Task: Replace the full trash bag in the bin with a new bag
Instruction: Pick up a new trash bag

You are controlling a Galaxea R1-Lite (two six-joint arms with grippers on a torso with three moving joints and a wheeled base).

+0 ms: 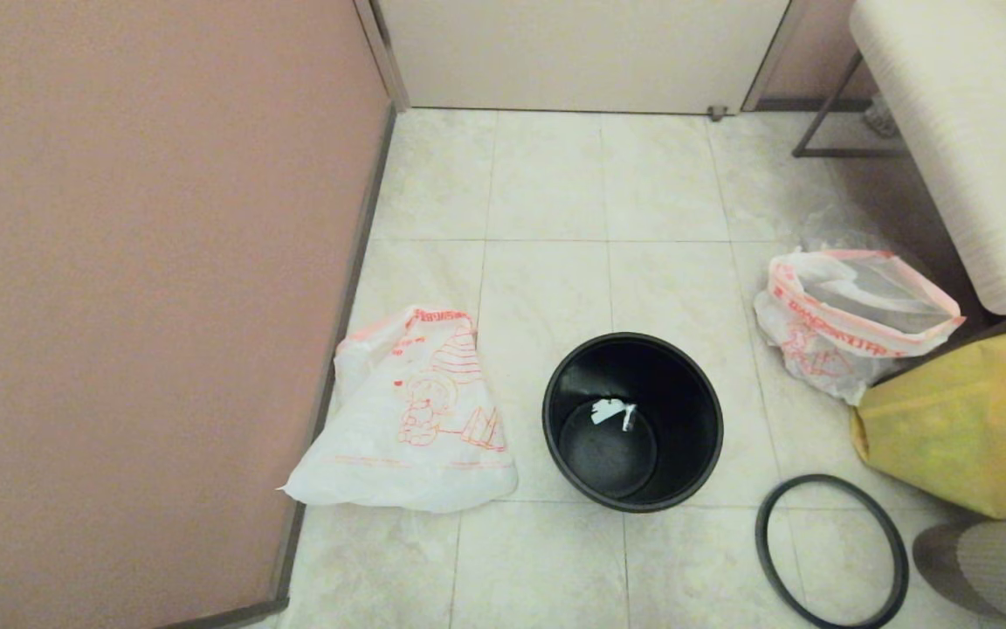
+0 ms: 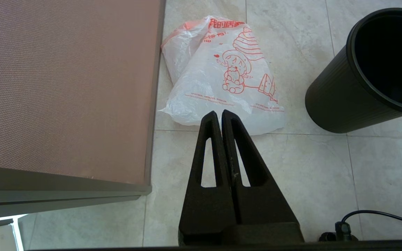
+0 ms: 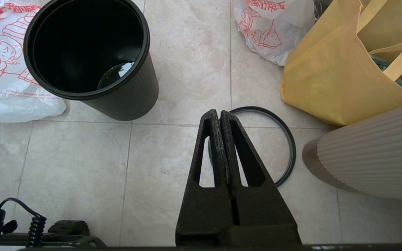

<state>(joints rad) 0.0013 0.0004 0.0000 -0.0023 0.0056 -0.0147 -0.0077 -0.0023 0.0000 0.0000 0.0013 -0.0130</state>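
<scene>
The black round bin (image 1: 695,411) stands upright on the tiled floor with no bag in it, only a small white scrap at its bottom. The new bag (image 1: 416,428), limp and white with a red-orange cartoon, lies flat to the bin's left by the wall. The full trash bag (image 1: 852,319) sits on the floor to the bin's right, its mouth open. The thin dark hoop (image 1: 760,535) lies on the floor at the near right. Neither arm shows in the head view. My left gripper (image 2: 219,112) hangs shut and empty above the new bag's (image 2: 222,80) near edge. My right gripper (image 3: 217,111) is shut and empty over the hoop (image 3: 293,150).
A pink wall panel (image 1: 145,306) runs close along the left. A yellow fabric bag (image 1: 966,419) and a ribbed beige object (image 1: 992,559) crowd the right, under a pale table top (image 1: 966,131). Bare tiles lie behind and in front of the bin.
</scene>
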